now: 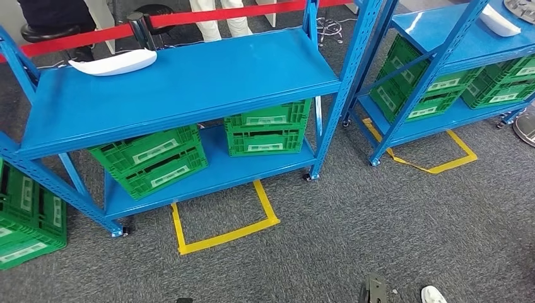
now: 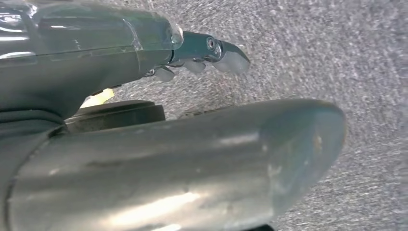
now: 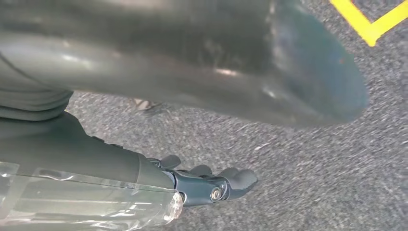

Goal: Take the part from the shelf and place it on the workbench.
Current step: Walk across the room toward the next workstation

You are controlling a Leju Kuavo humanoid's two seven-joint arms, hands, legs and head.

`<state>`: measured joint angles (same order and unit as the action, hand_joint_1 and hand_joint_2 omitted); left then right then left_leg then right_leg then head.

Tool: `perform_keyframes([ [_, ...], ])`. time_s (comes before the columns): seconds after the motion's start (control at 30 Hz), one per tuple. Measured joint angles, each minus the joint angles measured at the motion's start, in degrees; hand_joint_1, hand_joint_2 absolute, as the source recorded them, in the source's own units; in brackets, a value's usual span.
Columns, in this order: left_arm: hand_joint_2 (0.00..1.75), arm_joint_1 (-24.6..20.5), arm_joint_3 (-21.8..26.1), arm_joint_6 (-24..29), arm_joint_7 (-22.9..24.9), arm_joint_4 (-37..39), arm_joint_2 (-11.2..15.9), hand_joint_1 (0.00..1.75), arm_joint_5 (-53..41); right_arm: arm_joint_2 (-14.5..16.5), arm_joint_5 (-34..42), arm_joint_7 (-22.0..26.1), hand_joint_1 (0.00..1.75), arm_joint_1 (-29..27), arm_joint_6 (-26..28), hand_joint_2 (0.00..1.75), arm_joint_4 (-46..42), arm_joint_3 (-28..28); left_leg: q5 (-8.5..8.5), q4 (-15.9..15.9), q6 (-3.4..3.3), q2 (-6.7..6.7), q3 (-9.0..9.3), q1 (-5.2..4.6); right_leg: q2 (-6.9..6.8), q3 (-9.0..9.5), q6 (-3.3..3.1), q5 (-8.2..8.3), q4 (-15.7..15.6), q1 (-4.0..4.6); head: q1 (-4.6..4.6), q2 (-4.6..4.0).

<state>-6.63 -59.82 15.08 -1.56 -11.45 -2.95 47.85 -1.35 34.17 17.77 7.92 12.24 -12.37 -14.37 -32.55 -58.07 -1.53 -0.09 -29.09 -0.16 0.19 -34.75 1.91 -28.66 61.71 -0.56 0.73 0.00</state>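
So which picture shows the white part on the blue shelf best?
The head view: the white part lies whole on the blue shelf, at its far left corner. Both wrist views look down at grey carpet past the left hand and right hand.

A second white part (image 1: 499,20) on the right-hand shelf (image 1: 441,31) is partly hidden behind the blue upright in the head view, and a grey object (image 1: 525,7) in the corner beside it is clipped, too little showing to name. At the left edge, the green crates (image 1: 25,221) are cut by the frame. Standing people (image 1: 221,19) behind the red barrier tape (image 1: 189,17) show as legs, the rest lost above the picture. In the left wrist view, the left hand (image 2: 144,96) shows above a thick grey shape, its fingers (image 2: 226,55) in view. In the right wrist view, the right hand (image 3: 144,120) shows below a similar thick shape, its fingers (image 3: 231,180) in view.
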Motion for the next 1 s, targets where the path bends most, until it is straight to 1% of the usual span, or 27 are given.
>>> perform_keyframes([
  [0.03,0.00,-0.03,0.00,0.00,-0.01,0.00,-0.01,0.00,-0.01,0.00,-0.01,0.00,0.00,0.02,-0.02,0.00,0.00,-0.01,-0.22,0.02,0.32,-0.02,0.14,-0.07,-0.02,1.00,-0.25,0.42,-2.09,0.07,-0.02,0.00],
  [0.07,0.00,-0.05,0.00,0.00,-0.01,0.00,0.00,0.00,-0.01,0.00,-0.01,0.01,0.00,0.02,-0.03,0.00,0.00,-0.01,-0.35,0.12,0.65,-0.03,0.16,-0.12,-0.02,1.42,-0.56,0.06,-2.86,0.17,-0.12,0.00],
  [0.17,0.00,-0.07,0.01,0.00,-0.03,-0.01,0.02,0.00,-0.01,0.04,0.00,0.05,0.00,-0.04,-0.03,0.00,0.00,-0.02,-0.96,0.06,1.66,0.02,0.29,-0.08,-0.05,1.83,-1.60,-0.12,-3.63,0.11,-0.44,0.00],
  [0.2,0.00,-0.11,0.02,0.00,-0.05,-0.01,0.03,0.00,-0.01,0.06,0.01,0.08,0.00,-0.02,-0.04,0.00,0.00,-0.02,-1.73,-1.13,2.01,0.03,-0.21,-0.02,-0.07,2.10,-1.93,-0.13,-3.94,0.01,-0.64,0.00],
  [0.23,0.00,-0.16,0.02,0.00,-0.06,-0.01,0.04,0.00,-0.02,0.07,0.01,0.11,0.00,0.05,-0.04,0.00,-0.01,-0.02,-2.98,-3.58,2.34,0.04,-1.47,0.07,-0.10,2.37,-2.24,-0.19,-4.18,-0.08,-0.85,0.00],
  [0.27,0.00,-0.16,0.02,0.00,-0.06,-0.01,0.05,0.00,-0.02,0.06,0.01,0.16,0.00,0.08,-0.04,0.00,-0.01,-0.02,-4.50,-7.22,2.61,0.04,-3.49,0.20,-0.13,2.57,-2.47,-0.34,-4.25,-0.06,-1.10,0.00],
  [0.3,0.00,-0.14,0.02,0.00,-0.05,-0.01,0.06,0.00,-0.03,0.05,0.02,0.20,0.00,0.07,-0.04,0.00,-0.01,-0.02,-5.93,-11.28,2.82,0.03,-5.94,0.33,-0.15,2.73,-2.65,-0.53,-4.25,-0.04,-1.25,0.00],
  [0.33,0.00,-0.08,0.02,0.00,-0.03,-0.01,0.07,0.00,-0.03,0.05,0.02,0.22,0.00,0.01,-0.04,0.00,-0.01,-0.02,-6.68,-14.67,2.96,0.03,-8.21,0.44,-0.14,2.94,-2.74,-0.75,-4.24,-0.01,-1.27,0.00],
  [0.37,0.00,-0.02,0.01,0.00,-0.01,0.00,0.08,0.00,-0.03,0.07,0.03,0.23,0.00,-0.06,-0.04,0.00,0.00,-0.02,-6.28,-16.33,3.04,0.03,-9.74,0.54,-0.10,3.25,-2.75,-1.01,-4.23,0.01,-1.29,0.00],
  [0.4,0.00,0.02,0.02,0.00,0.00,0.01,0.10,0.00,-0.03,0.08,0.03,0.25,0.00,-0.12,-0.04,0.00,0.01,-0.02,-4.62,-15.80,3.07,0.04,-10.16,0.62,-0.03,3.67,-2.67,-1.32,-4.23,0.00,-1.31,0.00],
  [0.43,0.00,0.02,0.02,0.00,0.00,0.01,0.12,0.00,-0.03,0.10,0.03,0.28,0.00,-0.14,-0.04,0.00,0.01,-0.02,-1.99,-13.19,3.04,0.06,-9.53,0.67,0.07,4.23,-2.54,-1.68,-4.23,-0.03,-1.35,0.00],
  [0.47,0.00,0.02,0.02,0.00,0.00,0.01,0.14,0.00,-0.03,0.12,0.03,0.32,0.00,-0.15,-0.04,0.00,0.01,-0.02,0.69,-9.56,2.93,0.07,-8.25,0.68,0.15,4.78,-2.33,-2.10,-4.23,-0.06,-1.41,0.00],
  [0.5,0.00,0.01,0.02,0.00,0.00,0.01,0.15,0.00,-0.03,0.13,0.04,0.37,0.00,-0.09,-0.04,0.00,0.01,-0.02,2.57,-6.31,2.78,0.08,-6.91,0.61,0.22,5.19,-2.03,-2.51,-4.19,-0.02,-1.51,0.00],
  [0.53,0.00,-0.02,0.02,0.00,-0.01,0.01,0.15,0.00,-0.03,0.14,0.04,0.41,0.00,-0.03,-0.04,0.00,0.00,-0.02,3.40,-3.78,2.51,0.09,-5.83,0.54,0.27,5.40,-1.69,-2.83,-4.13,0.04,-1.61,0.00],
  [0.57,0.00,-0.02,0.02,0.00,-0.01,0.02,0.15,0.00,-0.04,0.14,0.05,0.44,0.00,0.01,-0.04,0.00,0.00,-0.02,3.34,-2.57,2.23,0.07,-5.28,0.44,0.28,5.46,-1.35,-3.03,-4.14,0.08,-1.56,0.00],
  [0.63,0.00,0.04,0.02,0.00,0.00,0.02,0.15,0.00,-0.05,0.14,0.05,0.45,0.00,0.07,-0.04,0.00,-0.01,-0.02,2.65,-1.89,1.54,-0.01,-4.94,0.29,0.28,5.56,-0.70,-3.22,-4.28,0.04,-1.34,0.00],
  [0.67,0.00,0.08,0.02,0.00,0.00,0.02,0.14,0.00,-0.05,0.18,0.05,0.46,0.00,0.07,-0.05,0.00,-0.01,-0.03,2.61,-1.77,1.23,-0.05,-4.80,0.33,0.22,5.65,-0.39,-3.49,-4.16,-0.02,-1.15,0.00],
  [0.7,0.00,0.06,0.02,0.00,-0.01,0.01,0.13,0.00,-0.05,0.22,0.04,0.47,0.00,0.12,-0.05,0.00,-0.01,-0.04,2.49,-1.62,0.85,-0.02,-4.57,0.41,0.16,5.34,-0.09,-4.13,-3.23,-0.05,-0.98,0.00],
  [0.73,0.00,0.01,0.02,0.00,-0.01,0.01,0.11,0.00,-0.05,0.26,0.04,0.48,0.00,0.18,-0.06,0.00,-0.01,-0.07,2.38,-1.46,0.50,0.05,-4.29,0.51,0.12,4.42,0.19,-5.23,-1.16,-0.07,-0.73,0.00],
  [0.77,0.00,-0.03,0.02,0.00,-0.02,0.01,0.09,0.00,-0.06,0.28,0.04,0.48,0.00,0.20,-0.07,0.00,-0.01,-0.09,2.20,-1.39,0.16,0.15,-4.02,0.53,0.07,2.78,0.41,-6.68,2.15,-0.08,-0.44,0.00],
  [0.8,0.00,-0.05,0.02,0.00,-0.01,0.01,0.07,0.00,-0.07,0.27,0.05,0.48,0.00,0.19,-0.07,0.00,-0.01,-0.10,2.00,-1.39,-0.13,0.24,-3.81,0.45,0.06,0.57,0.56,-8.18,6.17,-0.09,-0.19,0.00],
  [0.83,0.00,-0.03,0.02,0.01,-0.01,0.02,0.06,0.00,-0.07,0.23,0.07,0.48,0.00,0.12,-0.07,0.00,0.00,-0.11,1.81,-1.39,-0.32,0.29,-3.60,0.33,0.06,-1.60,0.64,-9.22,9.81,-0.09,-0.01,0.00],
  [0.87,0.00,0.00,0.02,0.02,0.00,0.02,0.06,0.00,-0.07,0.21,0.09,0.48,0.00,0.03,-0.07,0.00,0.01,-0.13,1.61,-1.39,-0.44,0.29,-3.35,0.21,0.07,-3.22,0.60,-9.31,12.05,-0.06,0.10,0.00],
  [0.9,0.00,0.02,0.02,0.04,0.01,0.02,0.06,0.00,-0.06,0.21,0.10,0.48,0.00,-0.04,-0.07,0.44,0.01,-0.14,1.39,-1.39,-0.47,0.24,-3.05,0.06,0.07,-3.89,0.43,-8.21,12.18,-0.01,0.18,0.00],
  [0.93,0.00,0.02,0.02,0.08,0.00,0.01,0.06,0.00,-0.06,0.21,0.11,0.48,0.00,-0.07,-0.08,0.87,0.02,-0.15,1.13,-1.39,-0.46,0.18,-2.64,-0.10,0.07,-3.46,0.09,-6.02,10.06,0.07,0.27,0.00],
  [0.97,0.00,0.01,0.02,0.13,-0.02,0.01,0.04,0.00,-0.05,0.20,0.12,0.48,0.00,-0.06,-0.10,1.31,0.02,-0.16,0.85,-1.38,-0.44,0.13,-2.22,-0.23,0.08,-2.29,-0.42,-3.36,6.40,0.25,0.33,0.00],
  [1.0,0.00,-0.01,0.02,0.17,-0.04,0.00,-0.04,0.00,-0.05,0.11,0.12,0.48,0.00,-0.03,-0.12,1.75,0.02,-0.16,0.59,-1.35,-0.39,0.09,-1.94,-0.36,0.06,-0.94,-1.09,-1.42,2.97,0.44,0.22,0.00],
])
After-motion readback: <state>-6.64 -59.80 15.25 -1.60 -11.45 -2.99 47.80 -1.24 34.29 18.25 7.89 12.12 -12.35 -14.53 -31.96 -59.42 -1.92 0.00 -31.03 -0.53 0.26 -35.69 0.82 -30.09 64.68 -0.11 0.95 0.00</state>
